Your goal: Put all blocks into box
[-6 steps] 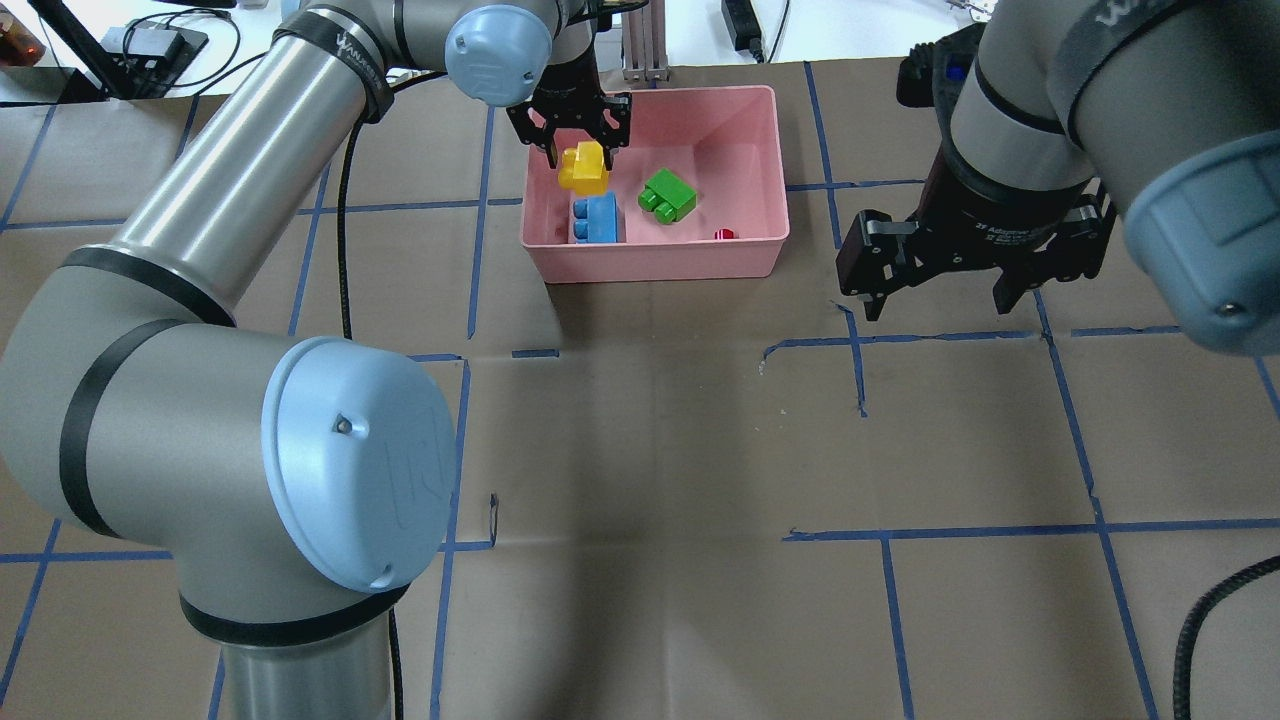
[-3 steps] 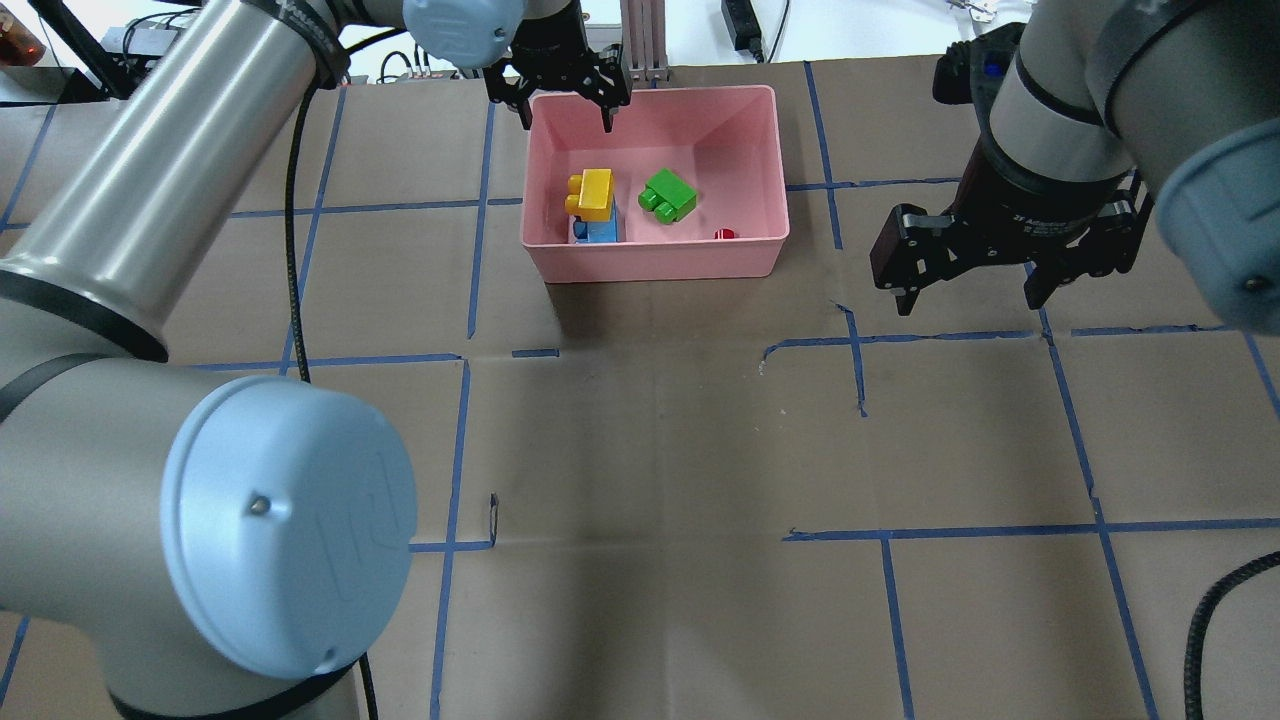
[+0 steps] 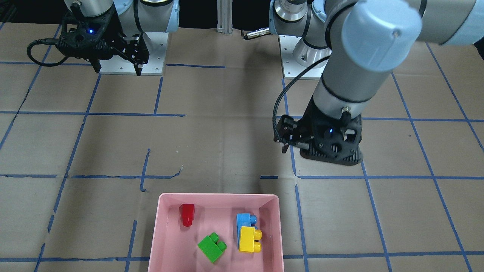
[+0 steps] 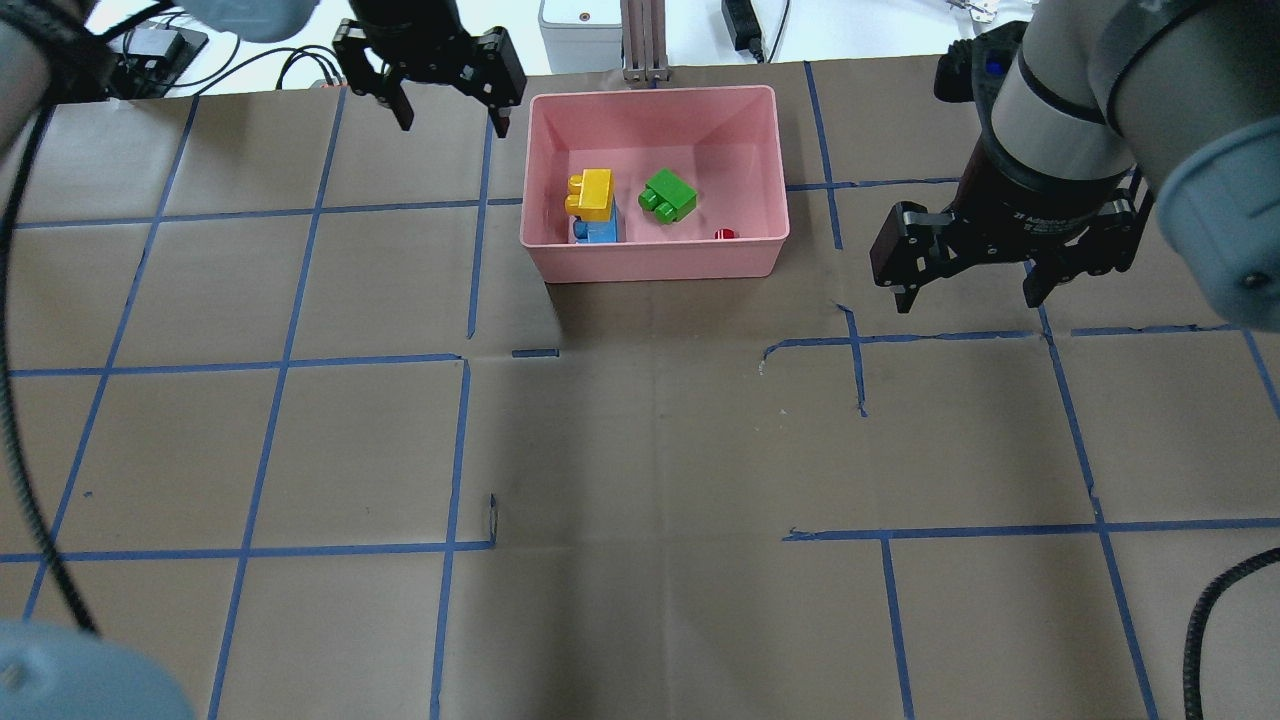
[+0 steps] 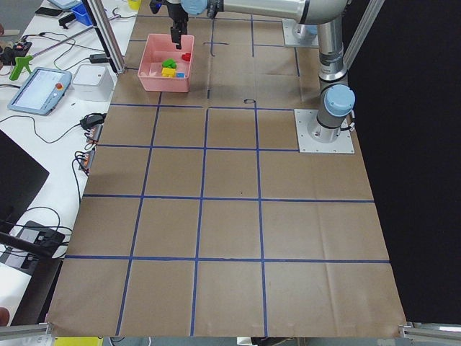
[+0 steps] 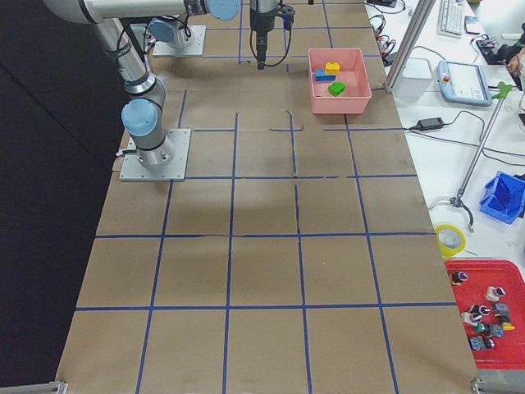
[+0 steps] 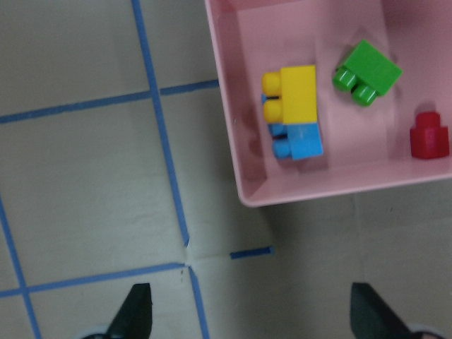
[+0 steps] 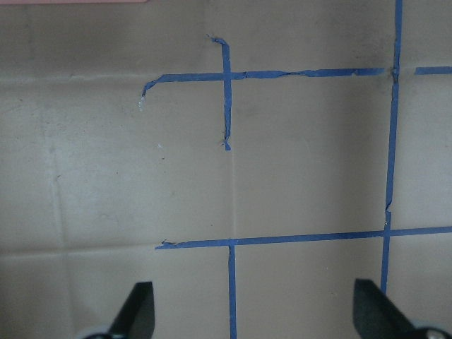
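Retracting from the pink box [image 4: 650, 262], the left gripper [image 4: 451, 127], jaws wide and empty, has left the yellow block [image 4: 592, 193] atop the blue block [image 4: 601, 233]; right gripper [image 4: 968, 300] also wide, empty. Task appears complete.

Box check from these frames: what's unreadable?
Blue studded plastic brick: overhead view, yellow studded plastic brick covers part; full stud count hidden.
Small red plastic brick: overhead view, near wall of the pink plastic tray hides all but its top.
Tray: front-facing view, bottom edge cuts off its operator-side end.
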Robot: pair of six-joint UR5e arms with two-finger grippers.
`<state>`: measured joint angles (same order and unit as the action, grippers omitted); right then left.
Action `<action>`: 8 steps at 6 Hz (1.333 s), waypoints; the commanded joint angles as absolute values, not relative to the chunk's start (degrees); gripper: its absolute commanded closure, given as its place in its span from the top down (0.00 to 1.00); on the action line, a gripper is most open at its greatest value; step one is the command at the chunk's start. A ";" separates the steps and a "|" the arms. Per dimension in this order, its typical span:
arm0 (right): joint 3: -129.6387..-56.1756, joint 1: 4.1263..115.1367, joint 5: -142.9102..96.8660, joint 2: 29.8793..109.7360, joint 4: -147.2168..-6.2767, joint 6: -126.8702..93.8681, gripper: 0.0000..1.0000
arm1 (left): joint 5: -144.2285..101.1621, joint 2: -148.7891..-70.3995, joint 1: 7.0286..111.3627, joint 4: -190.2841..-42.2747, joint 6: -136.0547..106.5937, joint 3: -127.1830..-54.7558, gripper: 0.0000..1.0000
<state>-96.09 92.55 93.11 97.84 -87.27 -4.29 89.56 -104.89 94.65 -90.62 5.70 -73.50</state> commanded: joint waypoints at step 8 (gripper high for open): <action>-95.98 92.20 92.99 97.82 -88.33 -4.13 1.00 | 89.56 -91.85 89.82 -91.06 11.51 -84.99 1.00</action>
<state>-96.00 92.26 92.98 97.70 -88.32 -4.13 89.57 -91.88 89.91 -91.08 11.39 -84.98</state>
